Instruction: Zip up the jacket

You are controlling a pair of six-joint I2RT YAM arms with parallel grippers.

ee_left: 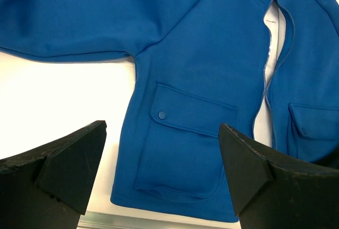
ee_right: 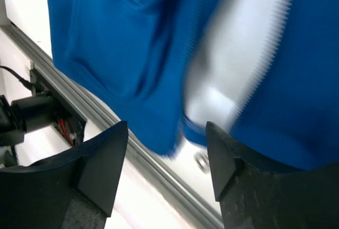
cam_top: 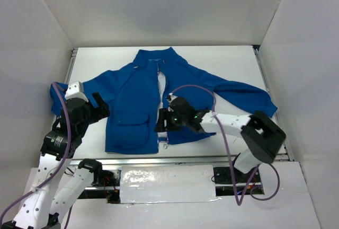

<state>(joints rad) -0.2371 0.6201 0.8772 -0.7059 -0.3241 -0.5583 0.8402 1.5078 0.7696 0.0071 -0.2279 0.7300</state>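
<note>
The royal-blue jacket [cam_top: 135, 99] lies flat on the white table, collar far, hem near, its front parted. Its pale zipper [ee_left: 267, 54] runs down the gap. My right gripper [cam_top: 162, 123] hovers over the bottom of the zipper at the hem. In the right wrist view, my right gripper [ee_right: 167, 144] has its jaws apart around the hem corner [ee_right: 169, 133], and a small metal pull [ee_right: 201, 160] lies on the table by the right finger; the picture is blurred. My left gripper [cam_top: 103, 107] is open beside the jacket's left edge. The left gripper [ee_left: 163, 128] looks down on the flap pocket [ee_left: 180, 144].
A metal rail [cam_top: 201, 160] runs along the table's near edge, just below the hem, and shows as the rail [ee_right: 159, 170] in the right wrist view. A black connector with wires [ee_right: 32, 112] sits beyond it. White walls enclose the table on three sides.
</note>
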